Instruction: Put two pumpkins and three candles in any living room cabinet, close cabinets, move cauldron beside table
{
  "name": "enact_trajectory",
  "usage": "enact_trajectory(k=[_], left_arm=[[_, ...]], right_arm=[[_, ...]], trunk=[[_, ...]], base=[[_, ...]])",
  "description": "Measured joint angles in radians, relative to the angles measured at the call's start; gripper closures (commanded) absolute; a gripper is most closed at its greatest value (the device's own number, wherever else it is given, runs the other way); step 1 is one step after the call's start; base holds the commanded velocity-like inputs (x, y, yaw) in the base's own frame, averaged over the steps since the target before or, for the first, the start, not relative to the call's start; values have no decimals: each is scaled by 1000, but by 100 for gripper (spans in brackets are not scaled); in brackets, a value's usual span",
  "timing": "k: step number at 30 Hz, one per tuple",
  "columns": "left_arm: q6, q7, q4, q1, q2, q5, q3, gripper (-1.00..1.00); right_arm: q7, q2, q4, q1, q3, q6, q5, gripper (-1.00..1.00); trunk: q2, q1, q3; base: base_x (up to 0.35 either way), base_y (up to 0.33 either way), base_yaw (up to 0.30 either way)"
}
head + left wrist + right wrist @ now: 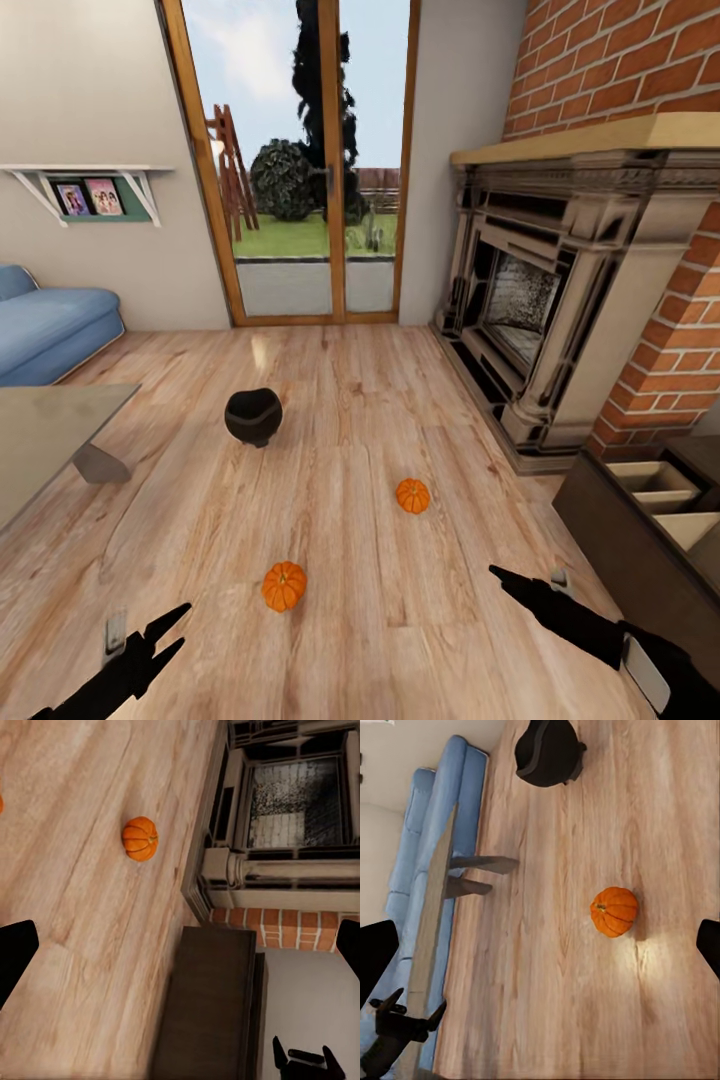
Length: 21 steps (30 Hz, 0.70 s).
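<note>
Two orange pumpkins lie on the wood floor in the head view, one near me (pixel 284 586) and one farther right (pixel 412 495). Beyond them stands the black cauldron (pixel 253 416), apart from the grey table (pixel 45 430) at the left. The dark brown cabinet (pixel 630 545) sits at the right with pale drawers pulled out. My left gripper (pixel 185 625) hangs open, left of the near pumpkin. My right gripper (pixel 520 582) is open too, above the floor in front of the cabinet. One pumpkin (pixel 140 838) shows in the left wrist view, another pumpkin (pixel 615 911) in the right wrist view. The candles are out of view.
A brick fireplace (pixel 545 300) with a stone surround fills the right wall behind the cabinet. Glass patio doors (pixel 310 170) stand straight ahead. The blue sofa (pixel 50 325) lies at the far left behind the table. Open floor stretches between the pumpkins and the doors.
</note>
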Motion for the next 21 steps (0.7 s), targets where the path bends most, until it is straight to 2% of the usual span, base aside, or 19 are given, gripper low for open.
enact_trajectory(k=[2, 7, 9, 11, 15, 21], left_arm=[[-2, 6, 0, 1, -3, 0, 2, -100], [-7, 34, 0, 1, -6, 0, 4, -100], [-8, 48, -1, 1, -7, 1, 4, -100], [-9, 58, -1, 1, -7, 0, 4, -100], [-12, 66, -1, 1, -8, 0, 4, -100], [-16, 69, 0, 1, -8, 0, 2, -100]], right_arm=[[-79, 15, -33, -34, 3, 34, -1, -100], [-346, 107, -183, -83, 24, 150, -3, -100], [-425, 130, -212, -89, 34, 171, -4, -100], [-471, 144, -228, -93, 39, 183, -5, -100], [-510, 154, -241, -95, 43, 193, -13, -100], [-501, 155, -245, -94, 36, 212, -21, -100]], trunk=[[-14, 8, -6], [-49, 27, -22], [-63, 35, -28], [-77, 42, -34], [-105, 58, -47], [-147, 81, -66]], base=[[0, 0, 0], [0, 0, 0], [0, 0, 0], [0, 0, 0], [0, 0, 0], [0, 0, 0]])
